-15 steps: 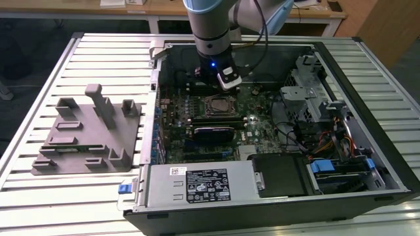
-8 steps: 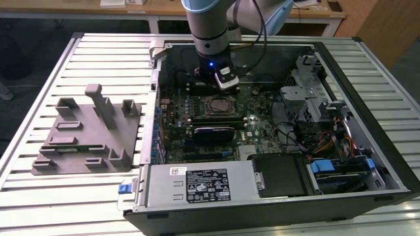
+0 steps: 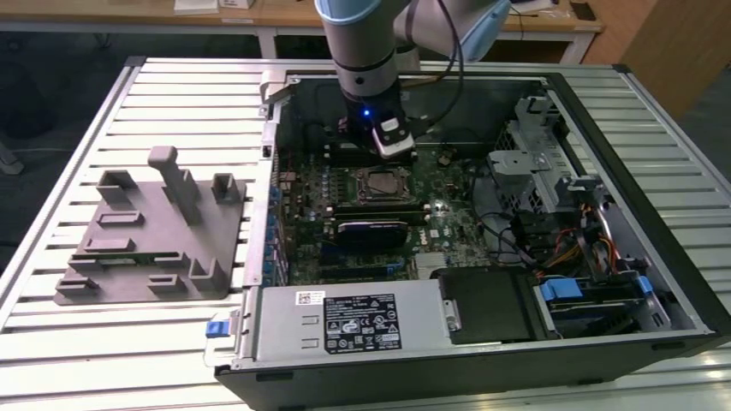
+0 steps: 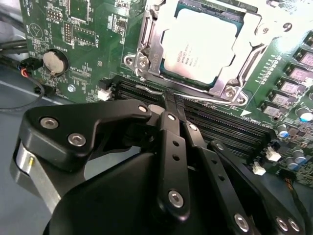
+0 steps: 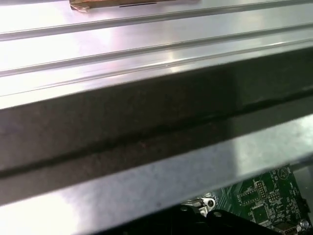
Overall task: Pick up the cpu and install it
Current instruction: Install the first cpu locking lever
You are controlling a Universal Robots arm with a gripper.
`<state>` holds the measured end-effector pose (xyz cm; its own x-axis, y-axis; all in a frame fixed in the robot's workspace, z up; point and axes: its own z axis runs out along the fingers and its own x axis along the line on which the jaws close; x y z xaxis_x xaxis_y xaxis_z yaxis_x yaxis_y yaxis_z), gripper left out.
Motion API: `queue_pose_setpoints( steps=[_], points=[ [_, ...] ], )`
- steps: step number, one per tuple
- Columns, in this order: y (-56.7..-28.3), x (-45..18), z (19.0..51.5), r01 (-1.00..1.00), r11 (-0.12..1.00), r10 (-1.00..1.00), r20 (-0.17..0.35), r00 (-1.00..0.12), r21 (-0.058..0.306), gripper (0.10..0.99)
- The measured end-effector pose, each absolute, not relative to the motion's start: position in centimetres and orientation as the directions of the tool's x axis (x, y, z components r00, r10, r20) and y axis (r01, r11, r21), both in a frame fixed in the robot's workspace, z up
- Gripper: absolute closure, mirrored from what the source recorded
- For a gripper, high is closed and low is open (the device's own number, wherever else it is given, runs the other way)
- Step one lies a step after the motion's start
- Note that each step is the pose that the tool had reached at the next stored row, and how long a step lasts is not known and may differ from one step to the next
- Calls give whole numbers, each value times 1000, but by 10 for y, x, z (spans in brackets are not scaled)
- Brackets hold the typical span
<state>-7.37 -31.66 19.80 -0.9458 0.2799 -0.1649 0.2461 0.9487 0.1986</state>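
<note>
Exterior view: arm reaches down into open black computer case (image 3: 639,257) on ribbed metal table (image 3: 171,94); grey plastic fixture tray (image 3: 149,240) alongside, at view's left.

Second wrist view: glossy silver cpu (image 4: 203,44) sits in socket frame (image 4: 146,54) on green motherboard (image 4: 88,29); matte black gripper (image 4: 177,108) just beside, fingers pressed together, empty.

First wrist view: brushed metal case wall (image 5: 146,122).

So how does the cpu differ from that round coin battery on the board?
The cpu is square; the coin battery is round. The cpu looks far larger than the coin battery. The cpu sits inside a metal socket frame; the coin battery has no such frame around it. Both are silvery and lie flat on the green motherboard.
</note>
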Motion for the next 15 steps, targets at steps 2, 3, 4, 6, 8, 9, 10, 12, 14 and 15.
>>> queue_pose_setpoints(
  steps=[2,3,4,6,8,9,10,12,14,15],
  points=[
    [-317,-74,197,254,947,288,-165,-943,199,980],
    [-317,-74,197,258,945,292,-165,-942,199,980],
    [-317,-74,196,262,944,296,-165,-941,199,980],
    [-317,-74,195,270,942,303,-165,-939,199,980],
    [-317,-73,195,278,940,311,-165,-936,199,980],
    [-317,-73,194,282,939,315,-165,-935,199,980],
    [-317,-73,194,286,938,319,-165,-933,199,980],
    [-317,-73,193,293,935,326,-165,-931,198,980],
    [-317,-72,193,300,933,333,-165,-928,198,980],
    [-317,-72,192,303,932,336,-165,-927,199,980]
  ],
)
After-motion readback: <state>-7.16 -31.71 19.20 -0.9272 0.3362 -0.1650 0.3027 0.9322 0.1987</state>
